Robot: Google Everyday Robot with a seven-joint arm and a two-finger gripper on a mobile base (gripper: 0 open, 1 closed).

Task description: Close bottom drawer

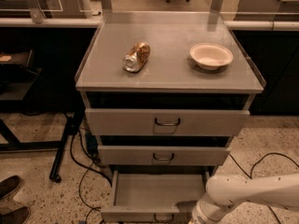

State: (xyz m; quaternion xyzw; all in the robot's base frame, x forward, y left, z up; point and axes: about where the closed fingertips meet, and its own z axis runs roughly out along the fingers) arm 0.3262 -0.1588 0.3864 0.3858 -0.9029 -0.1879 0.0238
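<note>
The bottom drawer (156, 192) is the lowest of three grey drawers and stands pulled well out, its plain grey tray empty. Its front with the small dark handle (163, 217) is at the frame's bottom edge. My white arm (252, 195) comes in from the right and bends down by the drawer front's right end. The gripper itself is below the frame's bottom edge, past the wrist (202, 214), and does not show.
The middle drawer (163, 156) and top drawer (167, 122) are each slightly out. A crushed can (136, 57) and a white bowl (211, 56) sit on the cabinet top. Cables (81, 171) lie on the floor at left. A person's shoes (11, 199) are at bottom left.
</note>
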